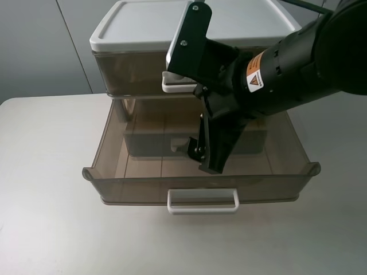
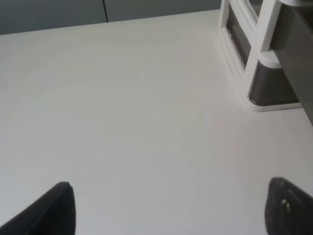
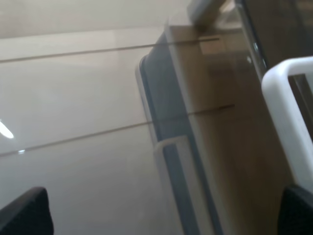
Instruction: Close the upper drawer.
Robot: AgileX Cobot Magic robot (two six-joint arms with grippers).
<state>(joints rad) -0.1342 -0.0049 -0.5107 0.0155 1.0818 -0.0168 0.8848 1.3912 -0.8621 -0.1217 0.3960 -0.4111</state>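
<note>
Now two smoky-brown see-through plastic drawers are counted under one white lid (image 1: 143,28). The upper drawer (image 1: 132,69) is seen at the top middle, tucked in beneath the lid. The lower drawer (image 1: 143,186) is pulled far out, with table (image 1: 46,229) spread around its rounded rim. The left gripper (image 2: 168,210) and right gripper (image 3: 161,215) are spread wide, with nothing gripped.

High view down onto drawer unit (image 1: 114,40), left wrist low over table (image 2: 122,98) beside it; right wrist close against it
</note>
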